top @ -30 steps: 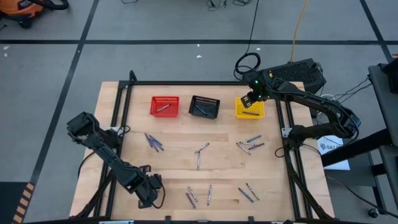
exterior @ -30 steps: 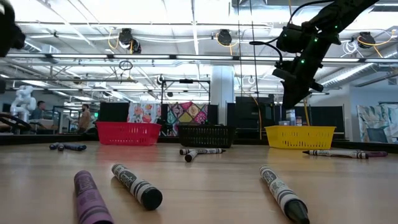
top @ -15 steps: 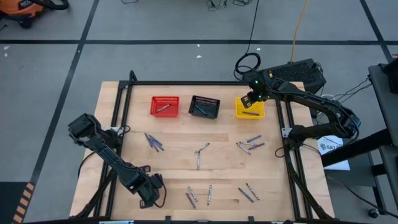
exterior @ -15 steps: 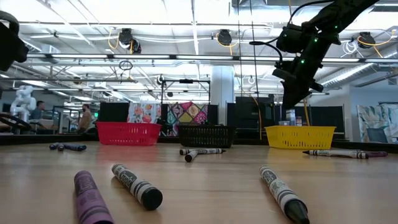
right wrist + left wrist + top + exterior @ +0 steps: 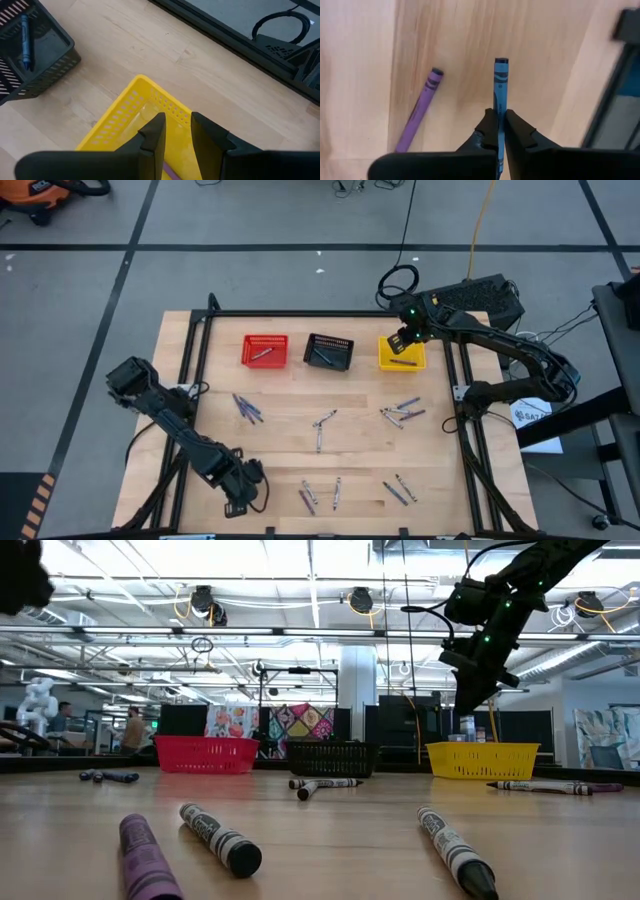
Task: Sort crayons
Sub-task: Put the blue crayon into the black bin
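Note:
Loose crayons lie flat on the wooden table in small groups (image 5: pixel 247 409) (image 5: pixel 322 425) (image 5: pixel 402 412) (image 5: pixel 320 497) (image 5: pixel 400 488). My left gripper (image 5: pixel 240 498) is at the near left, pointing steeply down, shut on a blue crayon (image 5: pixel 500 95). A purple crayon (image 5: pixel 420 112) lies flat just beside it. My right gripper (image 5: pixel 398 343) hangs open over the yellow basket (image 5: pixel 135 112) at the far right, with nothing between its fingers (image 5: pixel 175 131). It also shows in the low view (image 5: pixel 478 690). My left gripper pinches the blue crayon's two sides (image 5: pixel 499 131) between its two fingertips, toward the end nearer the wrist. The crayon runs along the fingers, its wrapped length and dark tip (image 5: pixel 501 61) reaching out past them. Whether it is clear of the table I cannot tell.
A red basket (image 5: pixel 265 350), a black basket (image 5: pixel 329 352) and the yellow basket (image 5: pixel 402 355) stand in a row at the far side, each with a crayon inside. A black frame rail (image 5: pixel 190 380) borders the work area. Bare wood lies between the crayon groups.
In the low view my left arm's dark body at the upper left has sunk a little and then risen. The right arm and the loose crayons have kept still.

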`<move>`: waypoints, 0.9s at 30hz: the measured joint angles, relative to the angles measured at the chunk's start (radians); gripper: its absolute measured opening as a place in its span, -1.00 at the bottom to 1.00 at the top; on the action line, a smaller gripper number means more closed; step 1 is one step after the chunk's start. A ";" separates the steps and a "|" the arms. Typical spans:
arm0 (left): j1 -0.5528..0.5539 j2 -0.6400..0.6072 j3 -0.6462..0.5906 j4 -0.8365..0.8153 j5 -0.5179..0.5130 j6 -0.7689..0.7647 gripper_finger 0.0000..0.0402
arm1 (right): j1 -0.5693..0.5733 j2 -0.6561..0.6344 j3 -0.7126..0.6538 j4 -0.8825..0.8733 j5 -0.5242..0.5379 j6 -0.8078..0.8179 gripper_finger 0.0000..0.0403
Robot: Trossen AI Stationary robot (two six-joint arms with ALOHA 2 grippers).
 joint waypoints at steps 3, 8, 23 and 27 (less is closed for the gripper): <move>0.035 -0.026 0.000 -0.002 -0.012 0.050 -0.99 | 0.000 0.000 0.000 0.000 0.000 -0.003 -0.60; 0.145 -0.075 0.001 -0.026 -0.042 0.191 -0.99 | 0.000 0.000 0.000 0.001 0.000 -0.007 -0.60; 0.596 -0.130 0.002 0.000 -0.155 0.741 -0.99 | 0.000 0.000 0.000 0.008 0.000 -0.055 -0.60; 0.693 -0.130 0.002 0.076 -0.157 0.848 -0.99 | 0.000 0.000 0.000 0.007 0.000 -0.055 -0.60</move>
